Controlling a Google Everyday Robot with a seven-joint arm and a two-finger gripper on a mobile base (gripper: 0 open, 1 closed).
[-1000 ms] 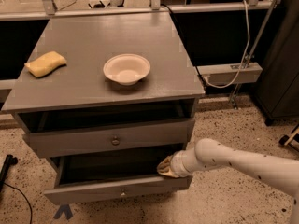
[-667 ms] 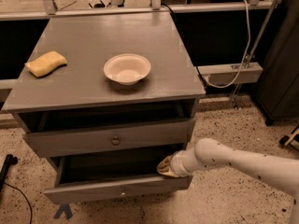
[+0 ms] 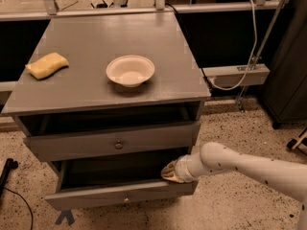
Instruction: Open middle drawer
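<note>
The grey cabinet (image 3: 100,42) shows two drawers with small round brass knobs. The upper drawer (image 3: 72,147) stands slightly out. Below it the middle drawer (image 3: 96,198) is pulled well out, and its shallow dark interior shows. Its knob (image 3: 125,199) sits at the front centre. My gripper (image 3: 171,172) is at the end of the white arm (image 3: 240,169), which reaches in from the right. It rests at the right end of the middle drawer, just behind the front panel's top edge. A third drawer under it is out of view.
A white bowl (image 3: 130,70) and a yellow sponge (image 3: 46,65) lie on the cabinet top. A cable (image 3: 14,202) runs over the speckled floor at the left. A white box with a cord (image 3: 235,74) hangs at the right. A dark cabinet (image 3: 288,56) stands at the far right.
</note>
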